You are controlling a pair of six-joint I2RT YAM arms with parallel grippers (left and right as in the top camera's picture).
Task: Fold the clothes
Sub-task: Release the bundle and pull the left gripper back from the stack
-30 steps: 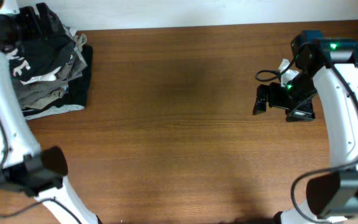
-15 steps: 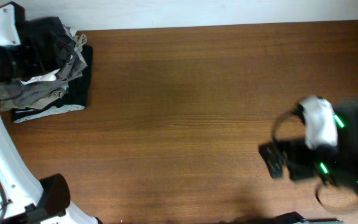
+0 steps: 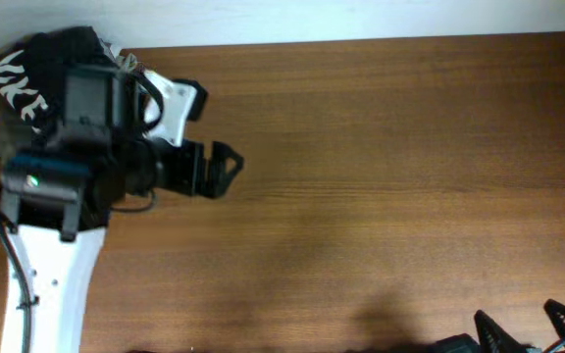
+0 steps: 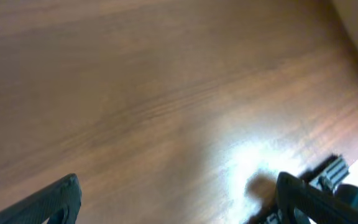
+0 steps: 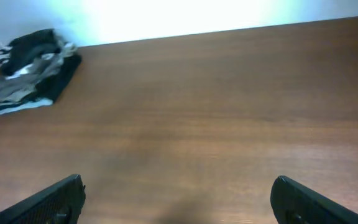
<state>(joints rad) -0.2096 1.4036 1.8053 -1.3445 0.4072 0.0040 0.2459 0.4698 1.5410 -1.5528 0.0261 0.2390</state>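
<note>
A desk (image 3: 381, 147) of reddish-brown wood is shown, its surface smooth, streaked with fine lengthwise grain and faintly glossy where light is reflected. At the far left corner a soft, rumpled pile (image 5: 30, 74) of garments is heaped. The dark T-shirt (image 3: 18, 83), a limp charcoal-black fabric printed with jagged white streaks, is bunched on top of that pile, against the pale wall. From the right wrist view a crumpled grey garment (image 5: 17, 92) is seen beneath it, with more dark cloth at the bottom edge. In the overhead view much of the pile is covered by the left arm's black and white housing.

The left gripper (image 3: 222, 170) is held above bare wood just right of the pile, touching no cloth. Its black, angular fingers (image 4: 55, 200) are spread wide and nothing is held between them. The right gripper (image 3: 514, 314) is seen at the near right edge of the desk, well apart from the garments. Its two matte black fingers (image 5: 303, 200) are likewise set wide apart, with only bare wood between them.
</note>
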